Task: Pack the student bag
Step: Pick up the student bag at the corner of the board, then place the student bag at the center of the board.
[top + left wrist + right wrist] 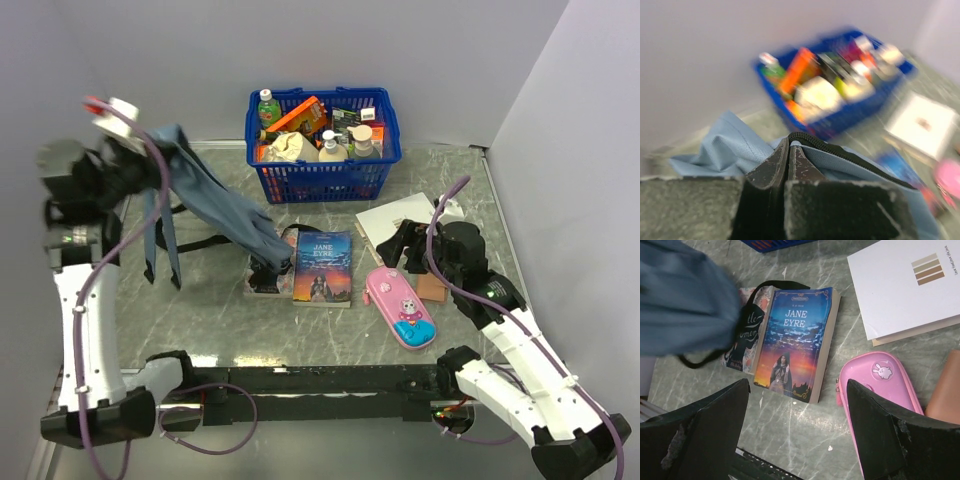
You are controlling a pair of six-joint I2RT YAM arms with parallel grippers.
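While the left arm has the student bag point(215, 200) hoisted up off the table point(230, 320), nothing's actually gone into it, so I'd call this the "get the bag open and positioned" step, pretty early on.

Top view: the left gripper point(140, 150) is up high at the far left, and the bag hangs from it in a long diagonal drape. Its lower end hangs over a book just left of the Jane Eyre paperback point(323, 265). The straps dangle underneath. The blue basket point(320, 180) sits at the back, full of bottles and bits. The right gripper point(400, 240) hovers well above the table by a white book point(395, 215), with the pink pencil case point(402, 308) just in front of it.

Left wrist view: blurry, but the fingers are pinched tight on the bag fabric right at the dark zip point(840, 152).

Right wrist view: jaws spread wide with nothing between them, looking straight down at Jane Eyre and the pencil case. The bag fills the top left corner and covers part of the second book point(747, 335).

Next move, as I see it: the right gripper either has to grab the other side of the zip opening to pull it apart, or pick up a book. The flat paperback looks awkward; it probably needs an edge grab.
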